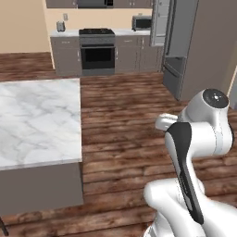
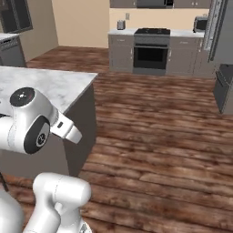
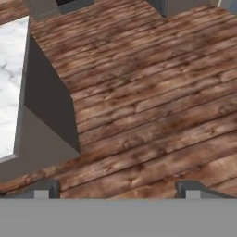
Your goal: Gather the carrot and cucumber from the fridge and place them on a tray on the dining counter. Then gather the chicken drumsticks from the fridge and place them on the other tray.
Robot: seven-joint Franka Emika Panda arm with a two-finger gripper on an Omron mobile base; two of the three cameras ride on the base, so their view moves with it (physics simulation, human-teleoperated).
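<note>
I see jaws (image 3: 118, 190) spread wide, holding nothing, tips over wooden floor (image 3: 152, 106). Marble table (image 1: 37, 120) just left of arm, corner near hand. Fridge (image 1: 194, 46) well ahead at right, upper door open; can't tell where carrot, cucumber, drumsticks sit. Stove (image 1: 97, 51) against far wall.

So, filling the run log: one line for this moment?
phase: transit | gripper: open, empty | below: wood floor | marble counter left | fridge ahead
</note>
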